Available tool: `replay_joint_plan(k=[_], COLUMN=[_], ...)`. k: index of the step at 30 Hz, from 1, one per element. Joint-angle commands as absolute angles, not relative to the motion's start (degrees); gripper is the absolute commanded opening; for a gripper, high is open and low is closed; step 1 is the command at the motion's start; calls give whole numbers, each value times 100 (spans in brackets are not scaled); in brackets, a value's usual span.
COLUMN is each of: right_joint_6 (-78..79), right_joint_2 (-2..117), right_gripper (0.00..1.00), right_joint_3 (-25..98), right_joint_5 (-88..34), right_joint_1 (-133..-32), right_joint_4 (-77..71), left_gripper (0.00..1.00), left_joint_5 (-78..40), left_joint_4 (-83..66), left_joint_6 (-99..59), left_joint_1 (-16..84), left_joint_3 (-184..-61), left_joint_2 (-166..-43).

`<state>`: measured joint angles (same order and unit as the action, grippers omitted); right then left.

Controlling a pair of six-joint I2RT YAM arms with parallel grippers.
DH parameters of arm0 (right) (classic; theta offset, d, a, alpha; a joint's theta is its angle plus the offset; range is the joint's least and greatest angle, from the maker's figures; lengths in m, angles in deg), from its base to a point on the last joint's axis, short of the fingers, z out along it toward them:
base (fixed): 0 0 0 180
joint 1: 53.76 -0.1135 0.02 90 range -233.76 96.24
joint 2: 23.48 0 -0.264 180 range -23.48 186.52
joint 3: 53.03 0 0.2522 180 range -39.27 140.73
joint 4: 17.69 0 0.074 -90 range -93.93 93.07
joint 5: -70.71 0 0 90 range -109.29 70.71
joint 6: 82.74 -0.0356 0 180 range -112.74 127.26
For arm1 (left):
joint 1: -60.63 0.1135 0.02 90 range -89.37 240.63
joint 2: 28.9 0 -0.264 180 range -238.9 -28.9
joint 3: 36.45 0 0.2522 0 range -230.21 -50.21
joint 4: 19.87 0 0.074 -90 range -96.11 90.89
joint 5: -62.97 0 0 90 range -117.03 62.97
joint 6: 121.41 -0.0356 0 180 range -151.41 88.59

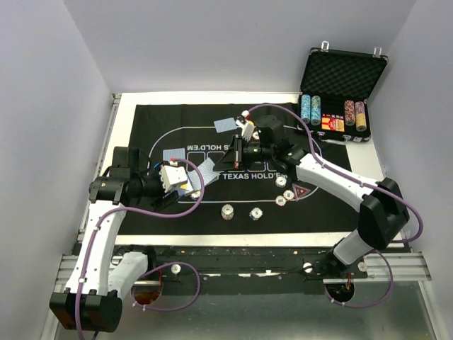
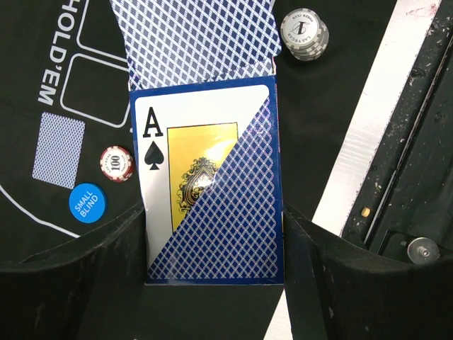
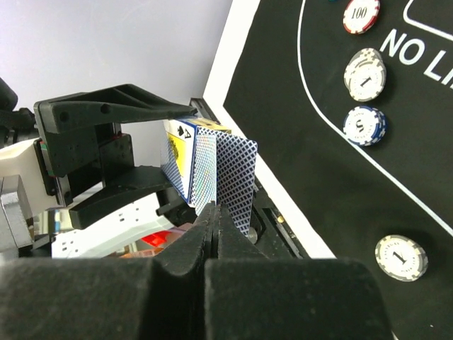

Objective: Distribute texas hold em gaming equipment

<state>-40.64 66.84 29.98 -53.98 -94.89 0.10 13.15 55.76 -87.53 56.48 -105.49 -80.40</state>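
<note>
Dealing is looking partly done, judged from the right tool [image 3: 212, 230] outward; its two fingers are pressing flat together with no gap showing, and they appear to be nipping the lower edge of a blue-backed card [image 3: 237, 180] that is sticking out of the deck box [image 3: 180, 159]; whether the card is truly gripped or only touched is hard to tell. The left tool [image 2: 212, 276] is clamping that deck box between its fingers above the black felt mat [image 1: 325, 212], ace-of-spades panel facing its camera, with cards fanning out of the open end; so most of the deck is waiting to be dealt.

Farther out, one face-down card [image 1: 226, 125] is lying near the mat's far edge and a second face-down card [image 1: 173, 154] is lying just beyond the left tool; the small blind button [image 2: 88, 203] is sitting beside a red chip [image 2: 117, 163]; several chip stacks [image 1: 226, 211] are standing apart along the mat's near side.

At the counter's [image 1: 127, 106] far right corner, the open case [image 1: 343, 71] is holding rows of chips, so more distributing seems to remain.
</note>
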Motion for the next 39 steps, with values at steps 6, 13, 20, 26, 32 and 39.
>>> replay_joint_plan(k=[6,13,20,26,32,39], right_joint_6=[-4714,-5013,-5075,-4689,-4249,-3845], right_joint_2=[6520,6204,5958,5606,5228,5403], right_gripper=[1,1,1,1,1,1], right_joint_3=[2709,2682,2586,2332,1647,864], right_joint_5=[-5927,-6121,-6200,-6288,-6376,-6061], right_joint_1=[-9340,-9156,-8980,-8340,-7680,-7495], right_joint_4=[-814,-1061,-1044,-420,178,240], left_gripper=[47,47,46,46,46,46], left_joint_5=[1770,1937,1981,1972,1937,1946], left_joint_4=[5331,5234,5234,5278,5304,5339], left_joint_6=[-8749,-8644,-8608,-8617,-8626,-8608], left_joint_1=[5641,5632,5650,5650,5650,5650], left_joint_3=[-10488,-10496,-10540,-10549,-10566,-10628], left_joint_2=[-7900,-7935,-7970,-7961,-7961,-7970])
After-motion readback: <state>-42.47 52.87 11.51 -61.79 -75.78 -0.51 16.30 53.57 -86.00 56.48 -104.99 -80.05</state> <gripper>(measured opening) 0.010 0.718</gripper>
